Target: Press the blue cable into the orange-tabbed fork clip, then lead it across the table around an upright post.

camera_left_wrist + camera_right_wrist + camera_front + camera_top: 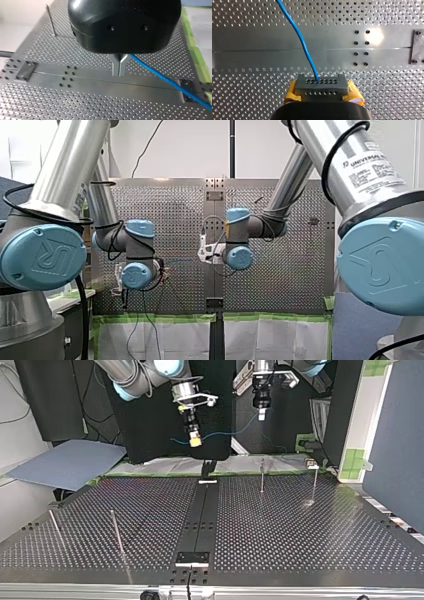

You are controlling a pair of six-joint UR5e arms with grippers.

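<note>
A thin blue cable [220, 435] hangs in a slack curve in the air between my two grippers, beyond the table's far edge in the top view. My left gripper [261, 414] has its metal fingers [118, 71] shut on the blue cable [162, 77], which runs off to one side above the plate. My right gripper [194, 440], with yellow pads [293, 91], is shut on the cable [300, 37] where it comes out of the grey tips [321, 86]. A short free end trails past it. A small clip shows on top of the post at the table's far right.
Thin upright posts stand on the perforated table [300, 530]: two at the top view's far right [261, 475] [314, 485], two at its near left [117, 532] [55, 527]. A dark rail [202, 515] runs down the middle, with a black fixture [207, 467] at its far end.
</note>
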